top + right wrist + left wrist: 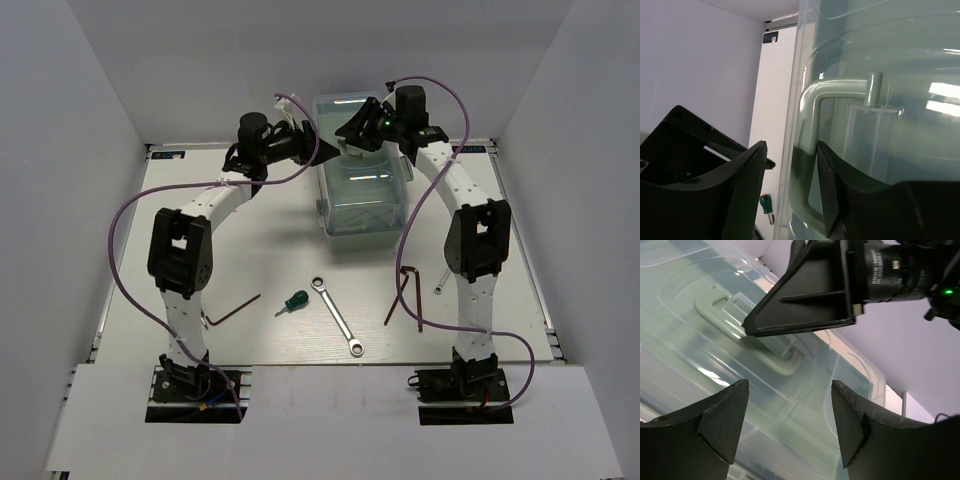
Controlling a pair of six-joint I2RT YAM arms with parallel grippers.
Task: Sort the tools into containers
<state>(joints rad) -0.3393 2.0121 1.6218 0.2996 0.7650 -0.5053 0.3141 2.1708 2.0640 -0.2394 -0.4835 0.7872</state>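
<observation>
Right gripper (791, 170) up close — we see its jaws partway open around the handle (812, 95) of the toolbox (362, 215), not pinching it. Left gripper (790, 390) is wide open, empty — screwdriver (293, 300), wrench (337, 317), hex keys (233, 310) lie on the table (270, 230).

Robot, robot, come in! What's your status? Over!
Left gripper open, by the toolbox lid. Right gripper open, fingers either side of the handle. Lid shut over the trays. Long wrench, screwdriver, hex keys on the table.

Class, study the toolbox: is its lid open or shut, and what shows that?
Shut. The translucent lid lies flat over the toolbox, with its handle on top; no compartment stands exposed.
</observation>
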